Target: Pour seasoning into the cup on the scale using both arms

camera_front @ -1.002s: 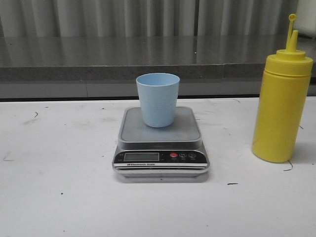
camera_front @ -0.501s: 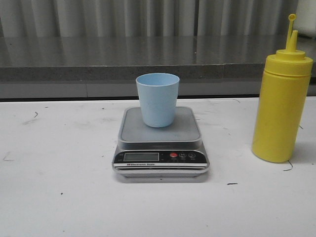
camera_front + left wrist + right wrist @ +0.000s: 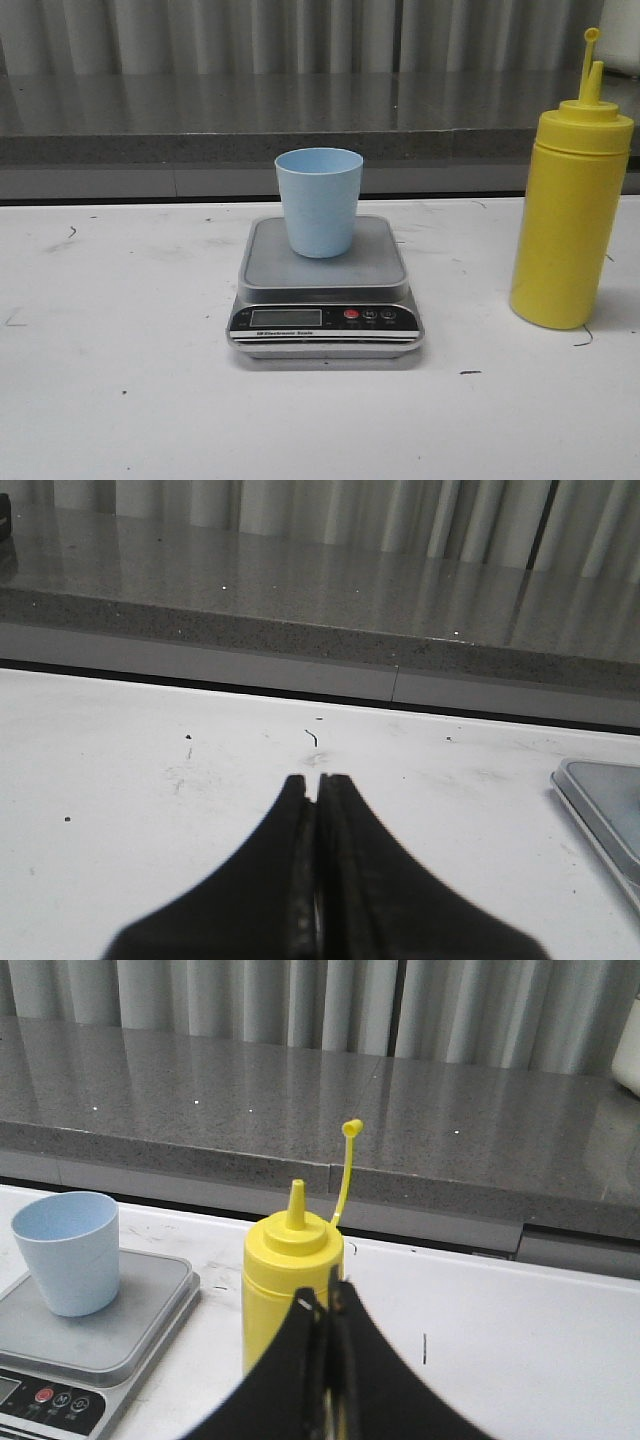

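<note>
The pale blue cup (image 3: 320,201) stands upright on the steel platform of the silver-grey scale (image 3: 325,285) at the table's middle. The tall yellow seasoning bottle (image 3: 570,215) stands upright to the right of the scale, its tethered cap hanging open above the nozzle. Neither arm shows in the front view. My left gripper (image 3: 318,782) is shut and empty over bare table, the scale's corner (image 3: 600,800) off to one side. My right gripper (image 3: 325,1300) is shut and empty, just in front of the bottle (image 3: 285,1270); the cup (image 3: 66,1250) and scale (image 3: 110,1330) lie beside it.
A grey stone ledge (image 3: 300,115) runs along the back of the white table (image 3: 120,400), with pale curtains behind. Small dark marks dot the tabletop.
</note>
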